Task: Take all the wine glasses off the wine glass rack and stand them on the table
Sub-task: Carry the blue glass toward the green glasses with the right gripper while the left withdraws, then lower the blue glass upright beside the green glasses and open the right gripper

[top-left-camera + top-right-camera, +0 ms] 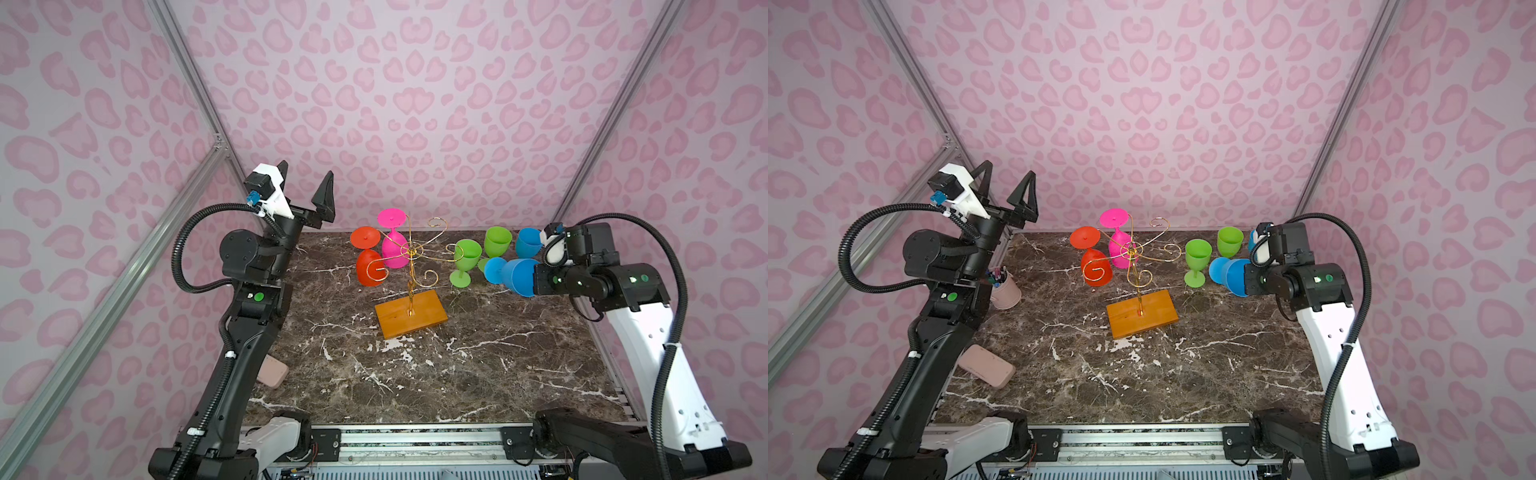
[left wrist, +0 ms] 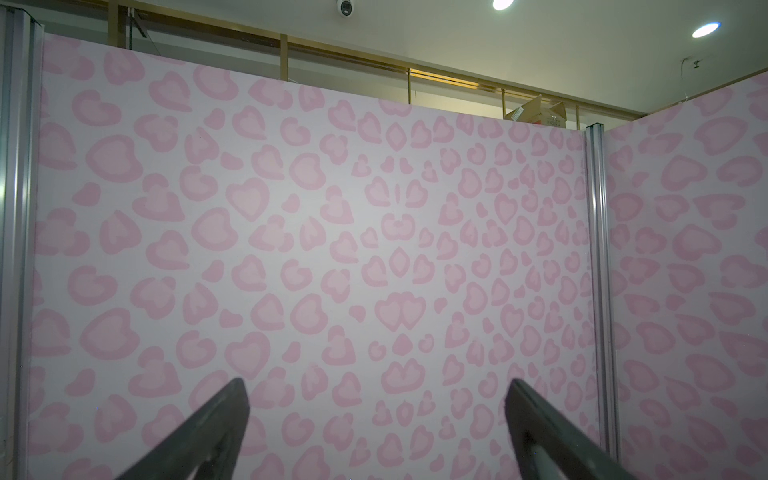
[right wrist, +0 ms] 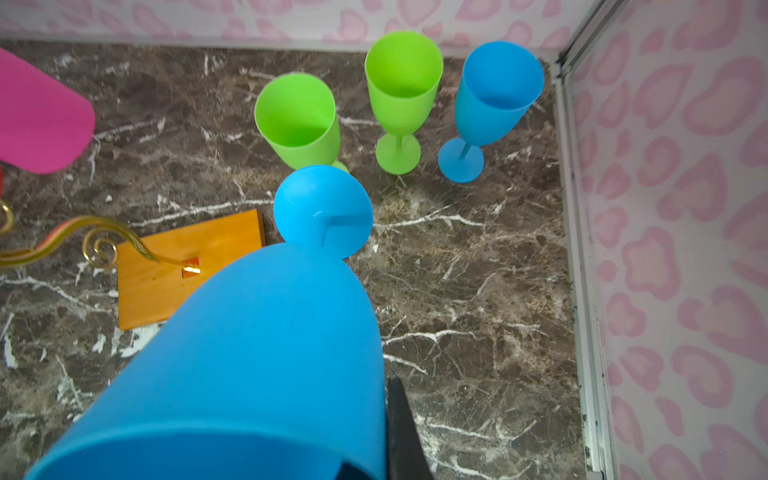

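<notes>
Blue plastic is clamped in the right gripper (image 1: 536, 281). Its fingers (image 3: 401, 419) are closed on the rim of a blue wine glass (image 1: 515, 276), which is held off the worktop (image 1: 457, 365) lying almost on its side. The bowl is at the fingers and the foot points left toward the wine glass rack (image 1: 411, 253). That glass is clear of the gold wire, out to the rack's right. Its foot is near the closer of two green glasses (image 1: 467, 254), which stand upright toward the far right corner with another blue glass (image 1: 528, 243).

From where I stand, the coming move looks like swinging that long axis upright, foot down. There is bare marble on the near side of the standing row to take it. The green glass by the foot is the one that could get clipped.

Over on the left, the left gripper (image 1: 306, 180) is raised, its fingers spread wide and empty, pointing at the far wall. A pink glass (image 1: 394, 249) and a red glass (image 1: 369, 269) hang upside down on the rack's far-left arms, closer to that left arm than to the right one.
</notes>
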{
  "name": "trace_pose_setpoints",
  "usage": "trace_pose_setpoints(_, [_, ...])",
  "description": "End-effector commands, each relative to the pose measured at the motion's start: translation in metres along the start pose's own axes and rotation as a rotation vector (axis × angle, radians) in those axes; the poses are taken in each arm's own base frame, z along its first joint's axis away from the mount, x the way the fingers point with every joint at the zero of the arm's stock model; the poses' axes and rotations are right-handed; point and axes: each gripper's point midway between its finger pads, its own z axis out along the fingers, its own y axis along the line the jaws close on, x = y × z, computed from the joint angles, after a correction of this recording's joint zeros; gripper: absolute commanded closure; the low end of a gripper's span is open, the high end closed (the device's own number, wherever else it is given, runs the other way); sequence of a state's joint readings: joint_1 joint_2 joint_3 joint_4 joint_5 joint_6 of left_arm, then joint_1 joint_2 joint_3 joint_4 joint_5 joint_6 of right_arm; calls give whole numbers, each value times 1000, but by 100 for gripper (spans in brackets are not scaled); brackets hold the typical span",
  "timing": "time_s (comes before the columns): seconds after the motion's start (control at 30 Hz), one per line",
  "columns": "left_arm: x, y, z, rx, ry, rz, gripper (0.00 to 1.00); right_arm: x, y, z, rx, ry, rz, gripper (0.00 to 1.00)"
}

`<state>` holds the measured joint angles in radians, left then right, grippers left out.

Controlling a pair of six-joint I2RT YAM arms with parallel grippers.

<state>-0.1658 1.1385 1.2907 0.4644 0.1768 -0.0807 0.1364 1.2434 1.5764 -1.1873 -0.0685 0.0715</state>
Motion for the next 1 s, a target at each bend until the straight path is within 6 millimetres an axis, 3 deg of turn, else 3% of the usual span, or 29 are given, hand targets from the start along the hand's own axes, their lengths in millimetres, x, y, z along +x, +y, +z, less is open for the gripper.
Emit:
trace_pose_setpoints(0.0, [-12, -1, -2, 2, -36, 21, 3, 10, 10, 17, -45, 83, -33, 100])
trace_pose_setpoints(0.6, [-24, -2, -9, -4, -59, 47, 3, 25, 35, 121, -17, 405, -153, 100])
trace_pose_setpoints(0.97, [-21, 0, -8, -15, -52, 40, 3, 21, 39, 159, 38, 492, -197, 100])
